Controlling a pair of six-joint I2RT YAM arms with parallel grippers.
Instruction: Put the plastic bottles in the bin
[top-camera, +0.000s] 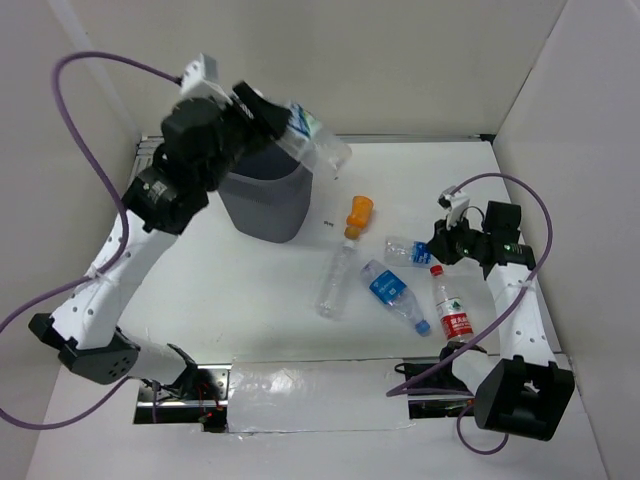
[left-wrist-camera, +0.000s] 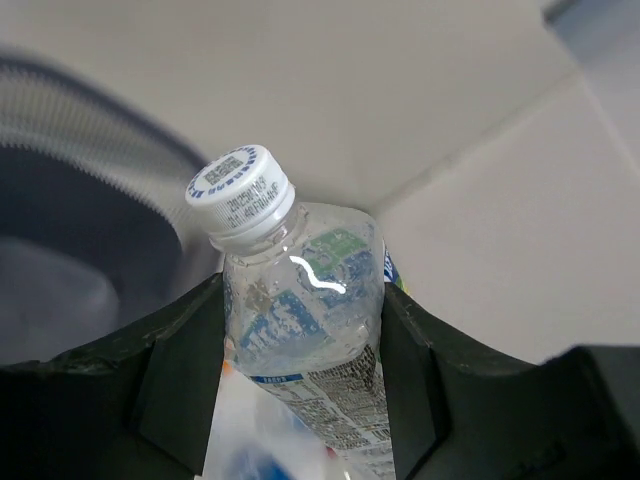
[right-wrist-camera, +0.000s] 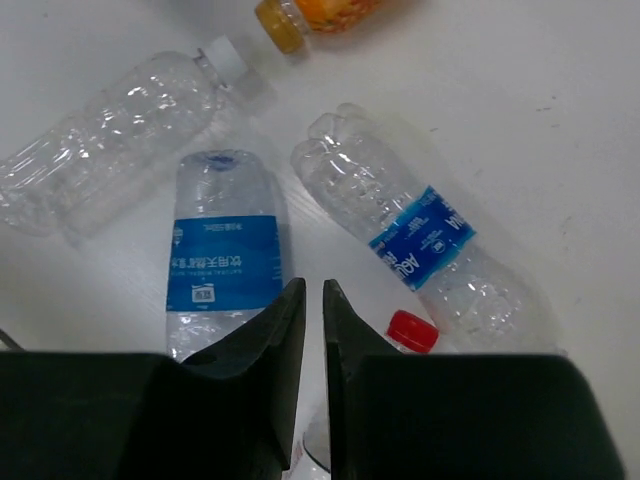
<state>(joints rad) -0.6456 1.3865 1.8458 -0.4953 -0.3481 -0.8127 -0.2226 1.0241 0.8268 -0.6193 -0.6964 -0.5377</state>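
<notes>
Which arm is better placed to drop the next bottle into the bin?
Left. The left gripper grips a white-capped bottle, raised close to the bin. The right gripper is closed and empty, low beside a blue-labelled bottle lying on the table, away from the bin.

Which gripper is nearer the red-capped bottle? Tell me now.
Right. The right gripper hovers just beyond the red-capped bottle, close to its cap end. The left gripper is far across, holding a clear bottle above the bin.
</notes>
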